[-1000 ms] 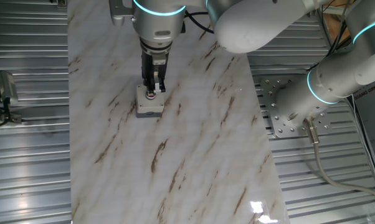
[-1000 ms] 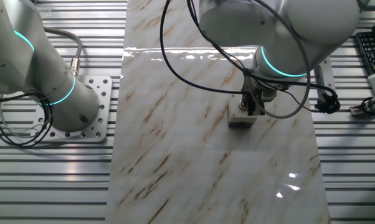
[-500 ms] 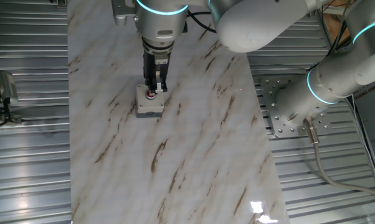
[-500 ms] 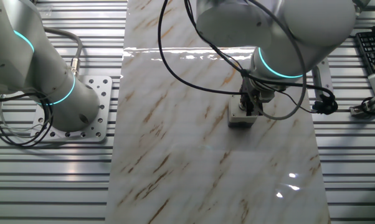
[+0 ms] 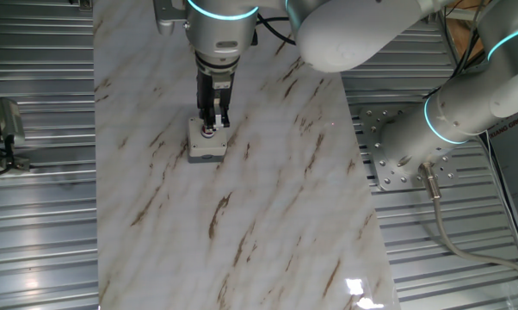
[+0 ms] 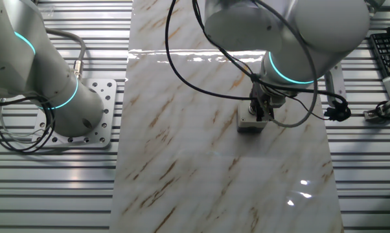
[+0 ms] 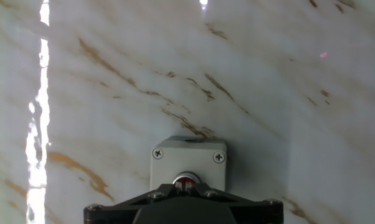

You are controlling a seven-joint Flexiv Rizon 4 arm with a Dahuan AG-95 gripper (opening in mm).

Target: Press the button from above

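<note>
Little has moved over the last second; the gripper keeps its height and hangs straight above the red button in its grey box on the marble desk; jaws' opening cannot tell.

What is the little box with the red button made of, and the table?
The box looks like matte light-grey plastic, with screws at its top corners. The button seems glossy red plastic in a silvery ring. The table looks like polished marble, veined and shiny, though it could be printed laminate.
</note>
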